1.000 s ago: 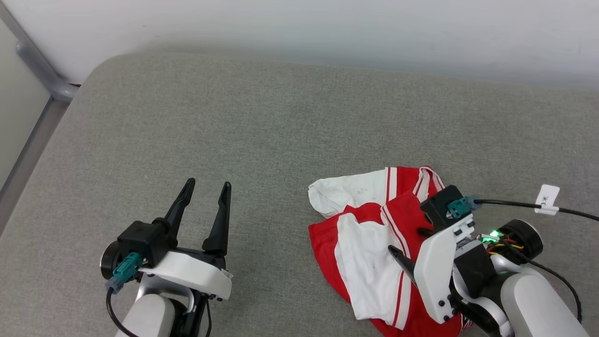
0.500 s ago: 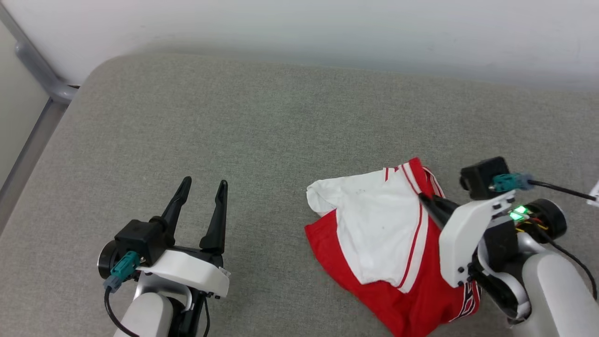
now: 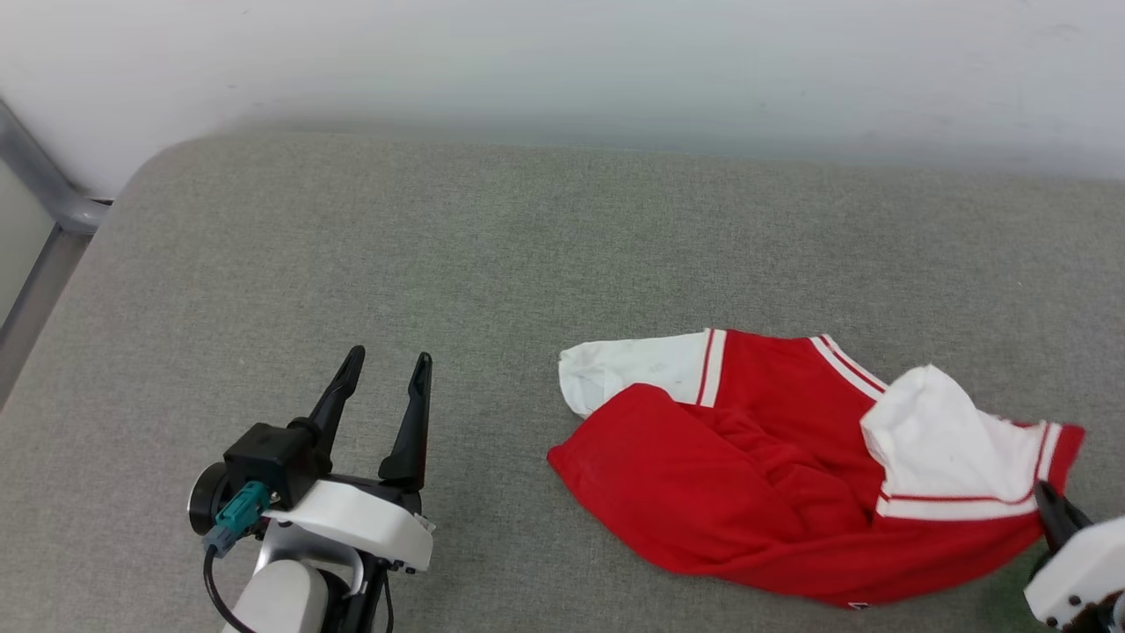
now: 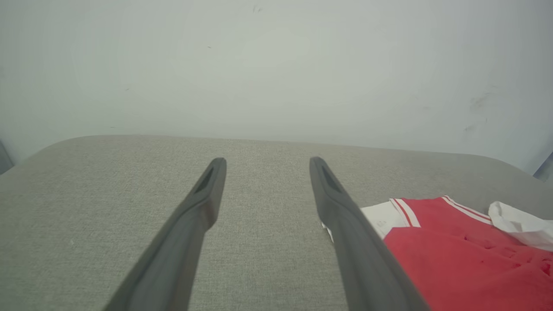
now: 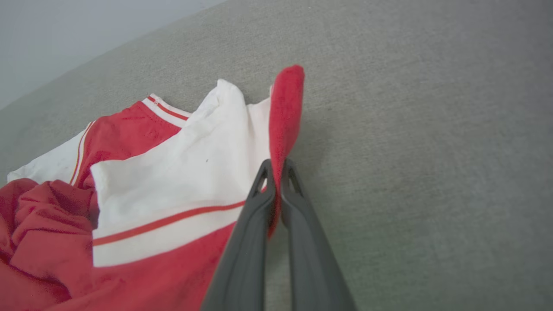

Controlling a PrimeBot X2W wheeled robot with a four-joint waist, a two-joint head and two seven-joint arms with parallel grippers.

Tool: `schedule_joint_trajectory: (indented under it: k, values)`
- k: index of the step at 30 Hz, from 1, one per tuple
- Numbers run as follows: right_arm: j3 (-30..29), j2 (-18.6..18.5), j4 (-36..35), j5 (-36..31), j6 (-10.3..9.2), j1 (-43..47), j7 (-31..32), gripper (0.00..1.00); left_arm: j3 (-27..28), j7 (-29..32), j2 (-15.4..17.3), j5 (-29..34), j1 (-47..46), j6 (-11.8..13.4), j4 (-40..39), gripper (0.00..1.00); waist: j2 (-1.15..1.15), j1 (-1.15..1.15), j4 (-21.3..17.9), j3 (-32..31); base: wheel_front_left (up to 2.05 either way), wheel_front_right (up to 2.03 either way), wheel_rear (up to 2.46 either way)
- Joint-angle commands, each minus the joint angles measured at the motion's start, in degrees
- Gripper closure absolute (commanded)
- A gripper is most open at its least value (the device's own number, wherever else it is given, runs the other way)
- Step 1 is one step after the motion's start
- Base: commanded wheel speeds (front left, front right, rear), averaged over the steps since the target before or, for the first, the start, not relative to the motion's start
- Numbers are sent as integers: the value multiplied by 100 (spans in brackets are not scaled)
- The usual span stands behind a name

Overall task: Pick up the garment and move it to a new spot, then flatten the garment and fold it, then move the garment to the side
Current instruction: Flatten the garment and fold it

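Currently the garment point(image 3: 747, 475) lies crumpled on the grey fabric surface point(image 3: 527, 246), red body uppermost. One white sleeve with red-white striped trim sits at its far-left end, and the other sleeve is draped over its right end.

Right gripper point(image 5: 277, 166): fingers pinched tight on a red fold at the garment's right edge, the fold standing up past the fingertips.

Left gripper point(image 3: 390, 356): fingers spread apart, holding nothing, well to the left of the garment and apart from the cloth.

Open room: bare surface lies beyond the garment up to the wall point(image 3: 562, 61). More lies to the garment's left, past the left gripper, as far as the rounded corner. A grey metal rail point(image 3: 44, 193) stands off that corner, far left of the garment. To the garment's right, bare surface shows in the right wrist view.

Writing: a small mark at the garment's near hem is too small to read.
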Motion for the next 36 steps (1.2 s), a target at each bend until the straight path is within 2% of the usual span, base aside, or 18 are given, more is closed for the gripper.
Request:
schedule_joint_trajectory:
  k: [1,2,5,6,7,8,12,15,19,23,31,36]
  values:
    - [-102,19,112,99,-4,90,-85,100,-14,-14,4,17,41,-30,8,0,0,0,-7,-5,0,0,0]
    - [-354,24,491,274,-4,196,-284,100,-24,-14,4,16,46,-28,19,0,0,0,-19,-10,0,0,0]
    - [-504,20,831,372,-4,233,-504,100,-31,-14,6,3,53,-25,29,0,0,0,-25,-16,0,0,0]
    - [-532,20,1015,422,-4,245,-599,85,-31,-14,12,-5,58,-25,35,0,0,0,-27,-19,0,0,0]
    - [-527,23,1181,470,-4,249,-727,51,-31,-14,18,-15,60,-24,42,0,0,0,-30,-21,0,0,0]
    - [-515,21,1326,508,-4,223,-871,0,-33,-14,20,-22,61,-20,50,0,0,0,-33,-26,0,0,0]
    - [-330,22,1516,495,-3,47,-1707,0,-47,-14,35,-33,90,-4,89,0,0,0,-37,-82,0,0,0]
    - [-113,21,1309,312,-4,29,-2491,0,-62,-8,46,-30,128,22,123,0,0,0,-37,-181,0,0,0]
    - [191,22,995,-30,-4,137,-3169,0,-84,15,57,-29,226,70,145,0,0,0,-41,-330,0,0,0]
    - [504,21,682,-313,-4,249,-3277,0,-91,62,88,-35,341,126,147,0,0,0,-73,-491,0,0,0]
    - [1235,21,-286,-593,-4,628,-2962,0,-113,176,180,6,469,248,133,0,0,0,-170,-686,0,0,0]
    - [1549,22,-899,-492,-4,969,-2680,0,-233,324,234,18,424,169,103,0,0,0,-270,-721,0,0,0]
